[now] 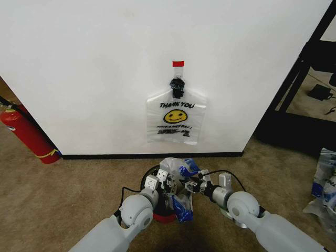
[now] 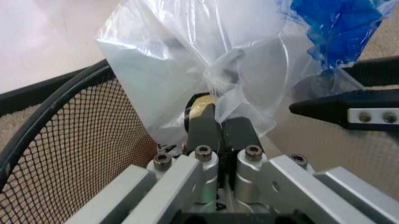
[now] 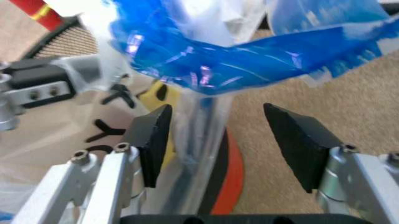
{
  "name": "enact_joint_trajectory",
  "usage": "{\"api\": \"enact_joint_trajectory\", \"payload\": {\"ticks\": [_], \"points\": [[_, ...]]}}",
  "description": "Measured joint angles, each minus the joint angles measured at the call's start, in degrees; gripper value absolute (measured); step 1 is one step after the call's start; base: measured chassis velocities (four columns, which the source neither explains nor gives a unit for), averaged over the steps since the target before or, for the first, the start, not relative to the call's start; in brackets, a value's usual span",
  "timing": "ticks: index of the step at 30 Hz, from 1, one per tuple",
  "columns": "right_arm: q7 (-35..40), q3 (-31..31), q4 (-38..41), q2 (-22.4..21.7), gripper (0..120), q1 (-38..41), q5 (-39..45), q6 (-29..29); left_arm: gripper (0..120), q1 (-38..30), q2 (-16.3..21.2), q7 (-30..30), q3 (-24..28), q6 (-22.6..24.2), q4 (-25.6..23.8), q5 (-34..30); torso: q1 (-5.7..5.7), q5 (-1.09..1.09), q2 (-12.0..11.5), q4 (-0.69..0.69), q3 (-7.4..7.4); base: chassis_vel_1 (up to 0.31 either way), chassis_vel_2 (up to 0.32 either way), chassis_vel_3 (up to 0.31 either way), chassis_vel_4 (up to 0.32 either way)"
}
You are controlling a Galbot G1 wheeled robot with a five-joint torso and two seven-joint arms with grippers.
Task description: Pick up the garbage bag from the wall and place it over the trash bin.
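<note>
Status: the transfer stage is under way. A garbage bag, thin translucent plastic with blue patches, is off the wall and sits bunched above the trash bin, a black wire-mesh basket with a red base on the carpet just in front of the robot. A second bag with a yellow smiley face and "THANK YOU" lettering hangs on the far wall from a black clip under a strip of red tape.

Left gripper: jaws closed together on a gathered fold of the garbage bag, held directly over the mesh rim of the bin in the left wrist view.

Right gripper: jaws spread wide, with the film hanging between them. The plastic lies against the inner face of one finger; the other finger stands clear of it. No grip is made on this side.

Both grippers are close together over the bin, left one on the bin's left, right one on its right.

Done, judging by position: bag removed and carried to the bin. Remaining: the bag mouth is not spread round the rim; the film is crumpled above and partly draped down the near side. A red fire extinguisher stands at far left, well apart.
</note>
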Motion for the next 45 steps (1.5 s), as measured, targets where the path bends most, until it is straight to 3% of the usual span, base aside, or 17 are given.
{"api": "enact_joint_trajectory", "payload": {"ticks": [5, 16, 24, 30, 36, 45], "points": [[3.1, -0.5, 0.3, 1.1, 38, 1.0, 1.5, -4.8, 0, 0.8, 0.0, 0.1, -0.6, -0.1, -0.9, 0.2, 0.00, 0.01, 0.0, 0.00, 0.00, 0.000, 0.000, 0.000, 0.000], [4.4, -0.4, 1.1, 3.0, 2, 0.0, 3.0, -6.0, 0, 3.5, 0.8, 0.2, -2.4, -0.3, -3.0, 0.4, 0.00, 0.00, 0.0, 0.00, 0.00, 0.000, 0.000, 0.000, 0.000], [9.6, 1.6, 5.7, 3.6, 2, -3.7, 3.0, -2.1, 0, 6.6, 1.5, 0.4, -3.1, -0.8, -6.7, 0.7, 0.00, 0.00, 0.0, 0.00, 0.00, 0.000, 0.000, 0.000, 0.000], [18.1, 4.1, 13.0, 5.1, 2, -12.2, 0.6, 12.1, 0, 11.8, 1.2, 1.3, -4.7, -2.6, -12.2, 1.3, -0.01, 0.02, 0.0, 0.02, 0.00, 0.000, 0.000, 0.000, 0.000], [17.6, 11.5, 17.7, 6.1, 2, -24.4, -3.3, 14.0, 0, 13.4, 1.0, 3.4, -6.9, -9.1, -12.0, 9.2, -0.01, -0.01, 0.0, -0.02, -0.01, 0.000, 0.000, 0.000, 0.000], [17.5, 19.5, 22.8, 9.6, 2, -34.0, -6.1, 17.2, 0, 14.2, 3.5, 4.0, -10.3, -7.4, -14.8, 10.0, -0.01, -0.01, 0.0, 0.00, -0.01, 0.000, 0.000, 0.000, 0.000]]}}
